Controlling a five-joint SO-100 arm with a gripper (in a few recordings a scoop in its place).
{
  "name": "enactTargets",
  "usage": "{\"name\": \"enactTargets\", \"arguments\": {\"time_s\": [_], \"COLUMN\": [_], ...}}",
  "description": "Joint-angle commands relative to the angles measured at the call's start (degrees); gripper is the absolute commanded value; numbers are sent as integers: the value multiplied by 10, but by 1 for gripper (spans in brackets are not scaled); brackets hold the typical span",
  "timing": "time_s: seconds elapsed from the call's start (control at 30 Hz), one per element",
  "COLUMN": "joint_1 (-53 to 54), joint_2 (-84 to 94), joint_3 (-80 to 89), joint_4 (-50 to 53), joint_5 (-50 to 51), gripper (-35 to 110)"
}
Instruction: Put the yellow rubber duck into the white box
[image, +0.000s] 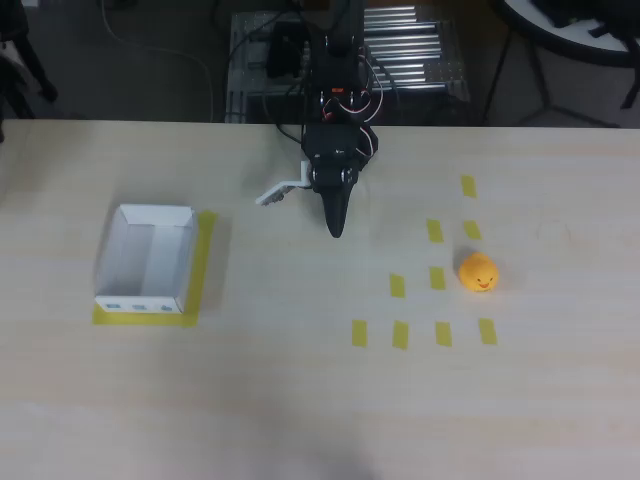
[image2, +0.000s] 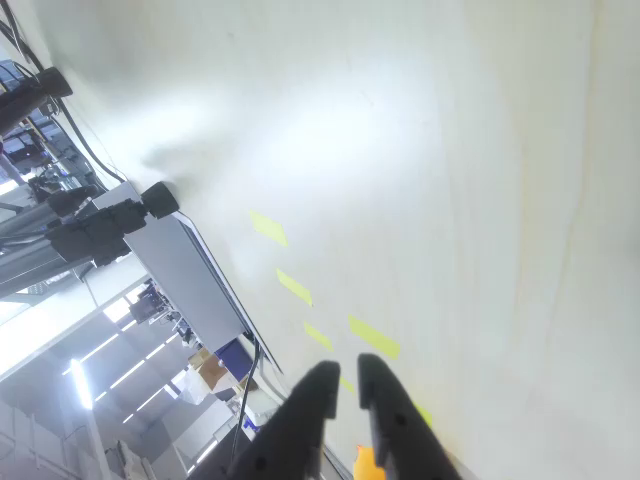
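from the overhead view the yellow rubber duck (image: 479, 272) sat on the pale bench (image: 300, 400) well to the right of the claw (image: 336, 226), and a little lower in the picture, nothing touching it. the claw hung near the middle of the bench's far side, its dark tip pointing down the picture, holding nothing; its two fingers were drawn nearly together, with only a thin slit between them in the wrist view (image2: 343, 385). a white plate (image: 281, 190) stuck out to the left of it.

the duck stood among a scatter of small yellow tape strips (image: 437, 278), just right of one of them, its little face mark turned toward the near edge. in the wrist view just a sliver of orange (image2: 366, 464) peeked out at the bottom edge beside the fingers, too cut off to say more.

the white box (image: 146, 259) sat well apart on the left side of the bench, open-topped, on a yellow tape patch (image: 204, 268) that showed along its right and near sides. small bluish marks ran along its near wall. its inside looked bare.

behind the bench, the arm's base and cables were dark and hard to make out.
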Motion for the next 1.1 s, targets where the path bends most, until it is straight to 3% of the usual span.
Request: {"name": "enactTargets", "arguments": {"time_s": [0.0,0.8,1.07], "joint_1": [4,1,-2], "joint_2": [29,6,-107], "joint_3": [16,16,-103], "joint_4": [-12,-49,-63], "joint_5": [7,-22,-59], "gripper": [0,0,0]}}
